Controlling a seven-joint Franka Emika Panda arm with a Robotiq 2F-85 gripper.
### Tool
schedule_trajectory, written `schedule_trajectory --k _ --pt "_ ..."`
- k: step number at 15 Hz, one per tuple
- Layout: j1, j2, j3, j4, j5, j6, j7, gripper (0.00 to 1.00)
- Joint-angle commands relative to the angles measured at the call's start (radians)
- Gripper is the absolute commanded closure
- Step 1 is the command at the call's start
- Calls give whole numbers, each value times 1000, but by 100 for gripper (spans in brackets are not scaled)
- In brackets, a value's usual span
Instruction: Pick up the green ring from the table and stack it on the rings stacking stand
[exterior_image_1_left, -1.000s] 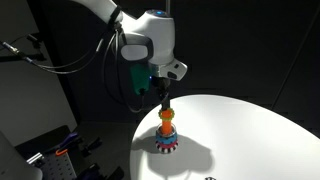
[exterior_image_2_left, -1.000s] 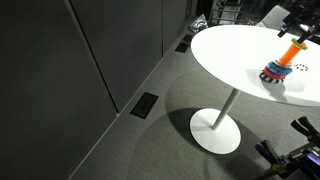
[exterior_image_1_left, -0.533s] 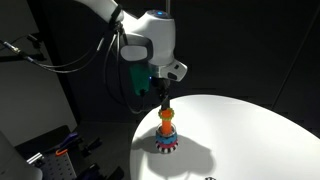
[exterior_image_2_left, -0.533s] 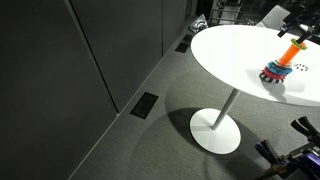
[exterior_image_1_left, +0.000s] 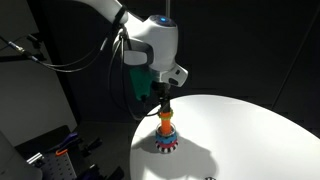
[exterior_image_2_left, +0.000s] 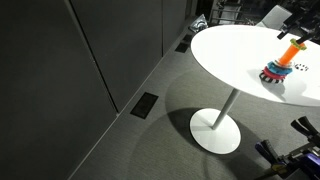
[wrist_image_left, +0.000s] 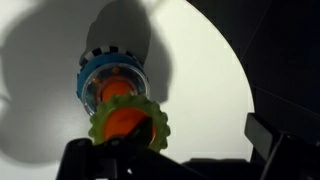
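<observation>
Gripper (exterior_image_1_left: 163, 98) hangs in an exterior view just above the rings stacking stand (exterior_image_1_left: 166, 138) near the edge of the table (exterior_image_1_left: 245, 140), jaws spread and empty. In an exterior view the orange peg (exterior_image_2_left: 290, 52) rises under it. Wrist view: the green ring (wrist_image_left: 160, 126) circles the peg, seemingly above a blue ring (wrist_image_left: 92, 80).
</observation>
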Motion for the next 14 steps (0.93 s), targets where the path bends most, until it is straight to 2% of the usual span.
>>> schedule_trajectory --k 1,14 --pt "-21 9 2 23 18 -44 -39 0" --pt "-27 -56 -10 10 13 -61 -33 0"
